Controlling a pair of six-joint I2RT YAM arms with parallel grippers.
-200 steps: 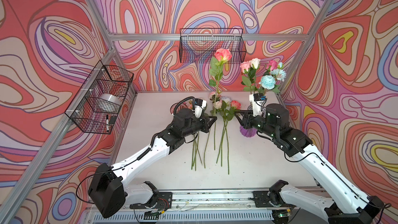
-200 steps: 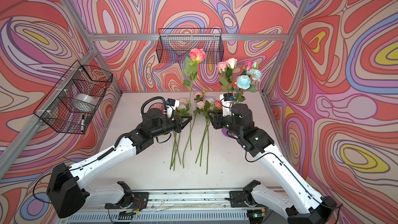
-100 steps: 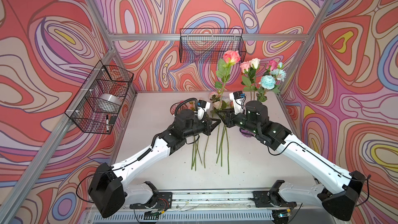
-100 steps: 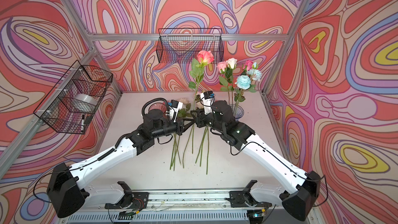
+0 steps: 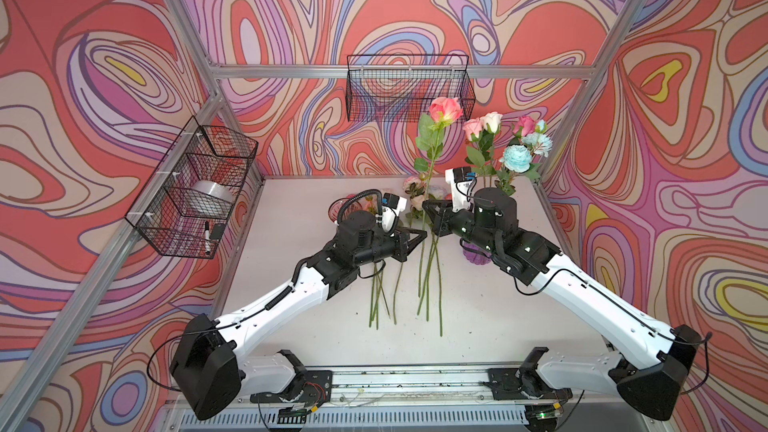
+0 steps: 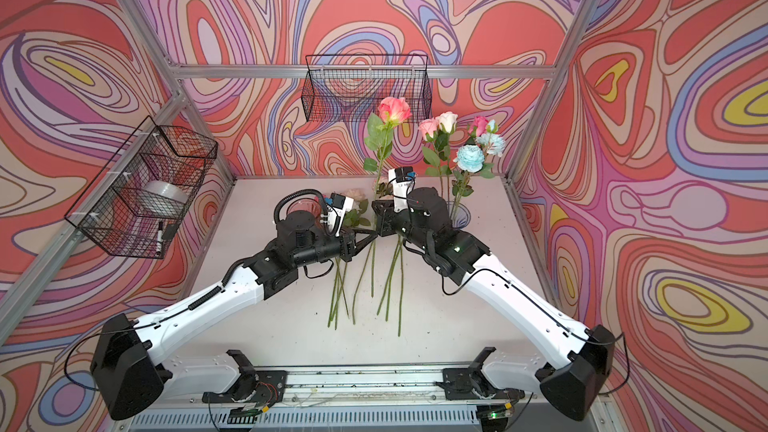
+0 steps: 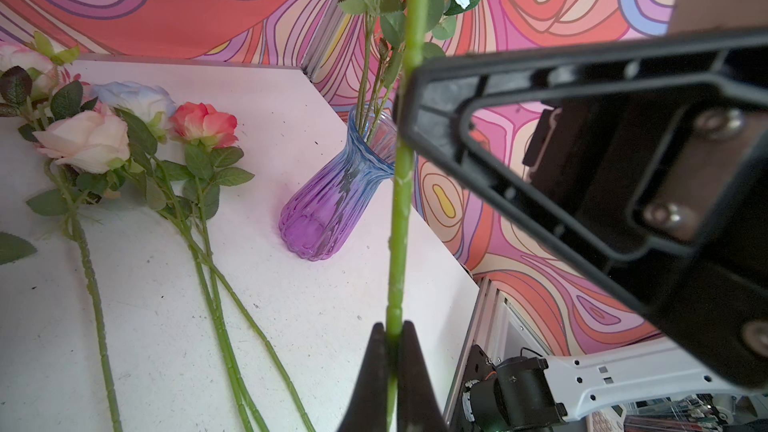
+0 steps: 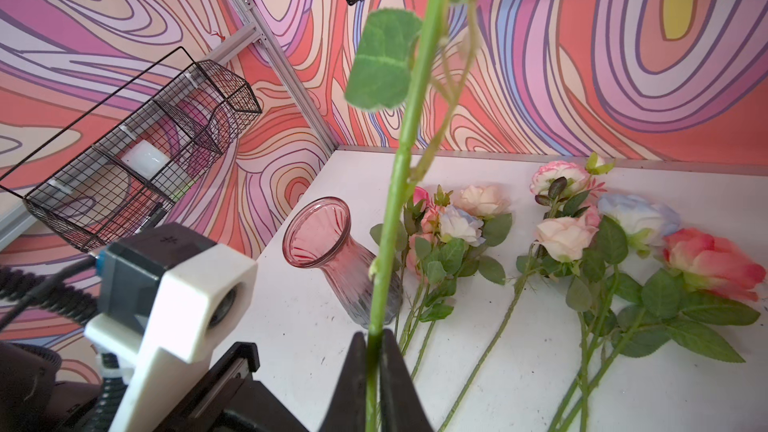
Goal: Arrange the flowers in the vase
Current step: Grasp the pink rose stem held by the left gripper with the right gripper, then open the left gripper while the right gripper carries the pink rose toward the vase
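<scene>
Relocated within the last second: right fingers (image 5: 434, 211), having crossed from beside the purple vase (image 7: 328, 205) to mid-scene, are now pinching together on the stem of the raised coral rose (image 5: 445, 109). Left fingers (image 7: 370, 367) are clamping the same stem lower down and holding it near upright. Its bloom is showing against the rear wire basket (image 5: 409, 89) in both top views.

Purple vase is standing toward the right edge of the surface (image 5: 478, 317), partly hidden by the right arm. It is carrying several flowers (image 5: 515, 157) with pink, cream and pale blue blooms.

Pink vase (image 8: 328, 243) is standing upright just behind the left wrist.

Loose flowers (image 8: 565, 236) are lying flat on the surface between the two vases, with blooms pointing toward the back wall and stems trailing forward.

Side wire basket (image 5: 195, 189) is hanging on the left wall, holding a roll of tape and a marker.
</scene>
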